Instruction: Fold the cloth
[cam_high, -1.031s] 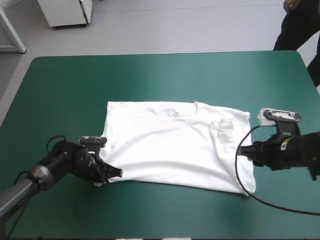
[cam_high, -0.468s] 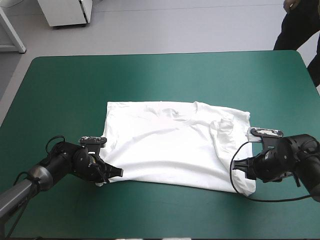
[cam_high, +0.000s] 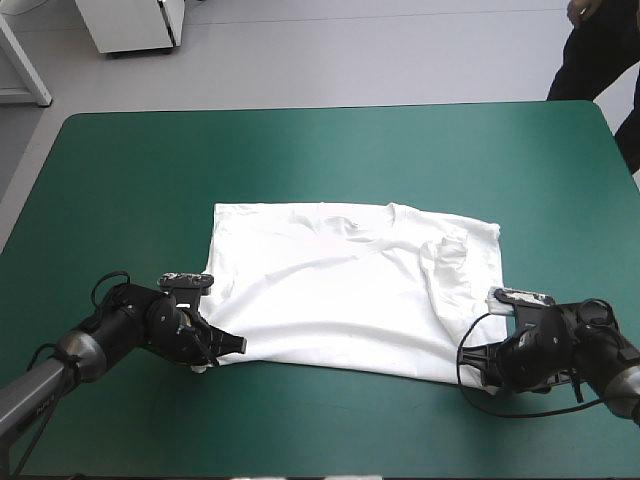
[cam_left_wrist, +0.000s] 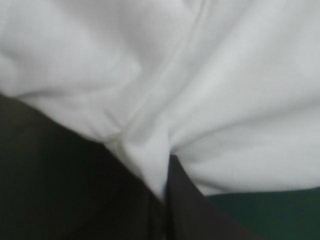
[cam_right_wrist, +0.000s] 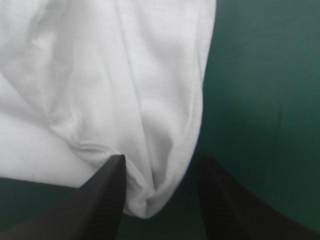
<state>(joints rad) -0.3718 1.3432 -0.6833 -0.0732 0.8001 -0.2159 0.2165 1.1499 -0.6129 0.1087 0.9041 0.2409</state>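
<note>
One T-shirt (cam_high: 340, 290) — left gripper (cam_high: 232, 346) pinching it, right gripper (cam_right_wrist: 161, 167) spread.

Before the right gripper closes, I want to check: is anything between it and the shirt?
Nothing visible. The right gripper is open, with the T-shirt corner between its fingers; only bare cover lies beside it.

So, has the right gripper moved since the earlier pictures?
Yes. The right gripper has come toward the table's near edge and slid inward to the T-shirt's near right corner, which stayed put.
</note>
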